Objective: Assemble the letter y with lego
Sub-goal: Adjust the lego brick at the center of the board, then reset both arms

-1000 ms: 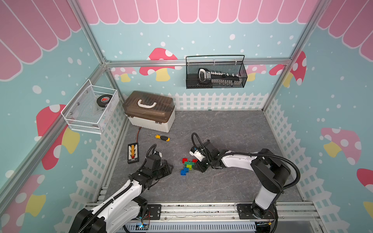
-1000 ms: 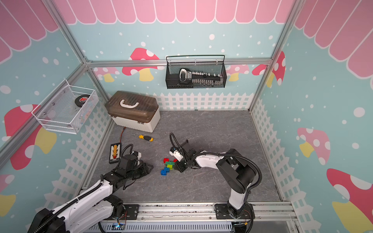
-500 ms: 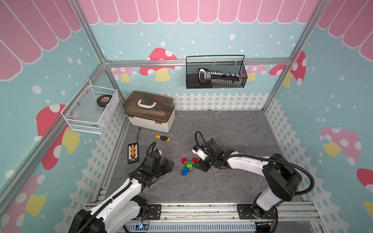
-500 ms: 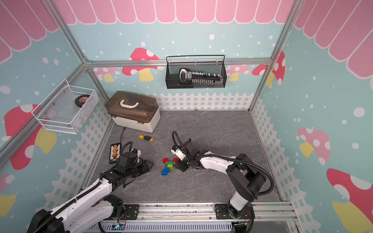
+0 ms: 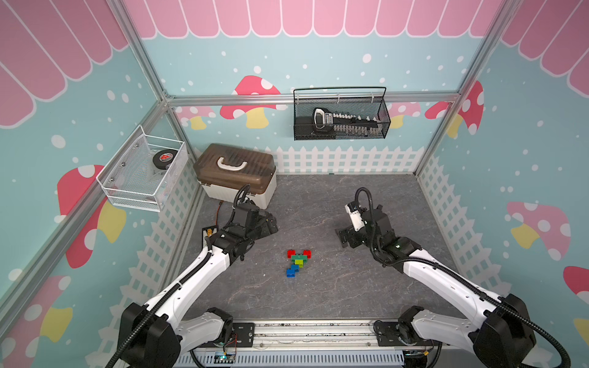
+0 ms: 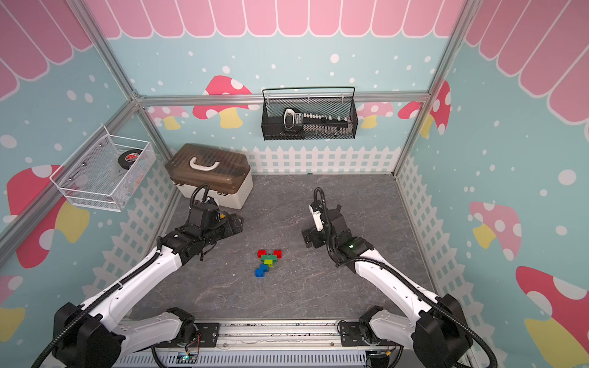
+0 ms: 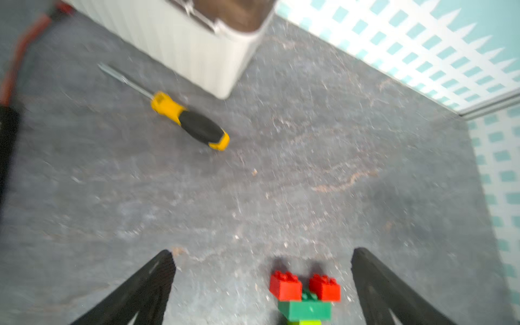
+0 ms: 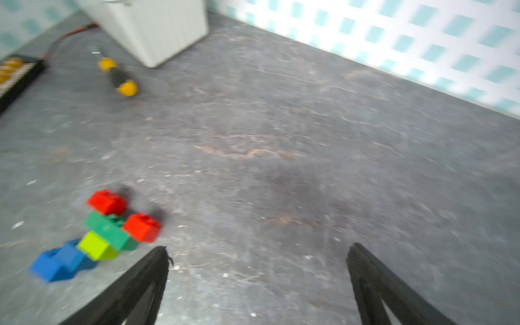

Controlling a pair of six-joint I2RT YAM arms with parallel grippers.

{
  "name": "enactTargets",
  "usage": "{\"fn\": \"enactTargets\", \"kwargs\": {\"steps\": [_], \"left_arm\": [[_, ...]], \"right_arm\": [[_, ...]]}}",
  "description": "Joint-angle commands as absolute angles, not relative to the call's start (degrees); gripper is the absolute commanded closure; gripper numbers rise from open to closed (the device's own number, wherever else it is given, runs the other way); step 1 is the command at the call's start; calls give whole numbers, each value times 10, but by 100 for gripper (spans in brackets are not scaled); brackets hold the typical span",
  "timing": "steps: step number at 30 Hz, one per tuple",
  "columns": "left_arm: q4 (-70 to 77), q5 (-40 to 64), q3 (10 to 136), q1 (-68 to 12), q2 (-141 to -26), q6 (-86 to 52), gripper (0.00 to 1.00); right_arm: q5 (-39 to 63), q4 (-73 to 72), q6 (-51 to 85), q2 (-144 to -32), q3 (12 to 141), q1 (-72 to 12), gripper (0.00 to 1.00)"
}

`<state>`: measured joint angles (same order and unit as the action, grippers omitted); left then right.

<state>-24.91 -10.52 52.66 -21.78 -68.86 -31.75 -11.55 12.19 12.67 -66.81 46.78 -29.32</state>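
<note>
Small flat letter y (image 5: pixel 298 263) of red, green, lime and blue plastic bricks lies mid-floor on the grey stone-look mat (image 5: pixel 334 293), red tips toward the back wall | left gripper (image 7: pixel 261 251): fingers spread wide, empty, clear of it | right gripper (image 8: pixel 258 247): spread too, nothing held, well apart
</note>
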Motion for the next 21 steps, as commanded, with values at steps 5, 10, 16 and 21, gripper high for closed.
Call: {"fn": "enactTargets", "kwargs": {"steps": [5,10,16,21], "left_arm": [[8,-284,423,-155,-715,-100,1],[146,-299,345,-107,-751,-67,1],[338,-285,262,-77,-790,-62,2],[516,-237,200,-62,-840,-30,3]], "right_arm": [[-414,28,172,-694,412,-174,1],[-425,-87,152,-721,347,-134,1],[-424,-272,80,-748,261,-120,1],[-365,-460,34,-774,193,-106,1]]}}
